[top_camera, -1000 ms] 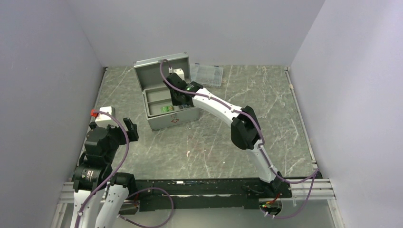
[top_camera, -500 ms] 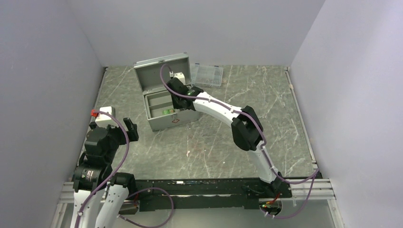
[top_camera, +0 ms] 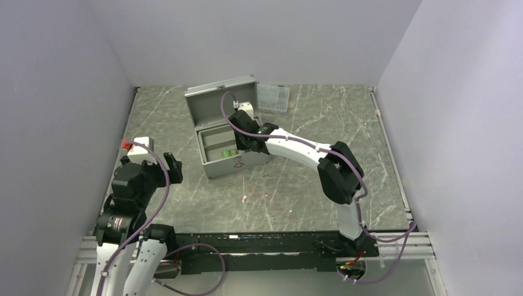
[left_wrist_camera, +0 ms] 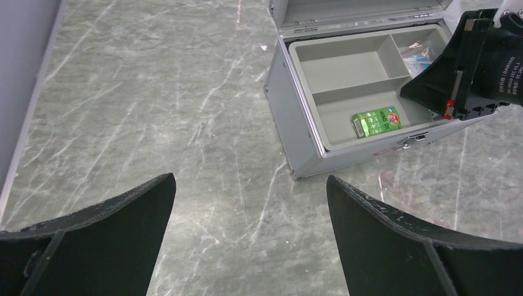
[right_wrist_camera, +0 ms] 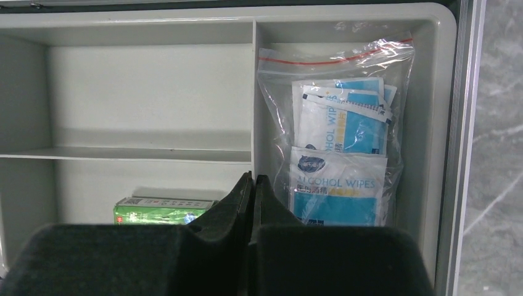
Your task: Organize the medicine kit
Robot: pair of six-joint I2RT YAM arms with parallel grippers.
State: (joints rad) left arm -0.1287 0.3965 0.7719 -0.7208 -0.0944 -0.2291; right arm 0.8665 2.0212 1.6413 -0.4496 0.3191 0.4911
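Right fingers (right_wrist_camera: 234, 203) pressed together over the open medicine kit (top_camera: 225, 168), beside its bag of alcohol wipes (right_wrist_camera: 339, 154); left fingers (left_wrist_camera: 123, 222) spread wide, well left of the kit.

Inside the medicine kit (top_camera: 219, 169), a carton (right_wrist_camera: 161, 209) lies left of bagged wipes (right_wrist_camera: 339, 154).

The medicine kit (top_camera: 227, 165) has slid rightward with the right arm (top_camera: 297, 148) pulling back.

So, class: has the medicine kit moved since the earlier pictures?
Yes. The medicine kit has slid right, hiding more of the clear case behind it.
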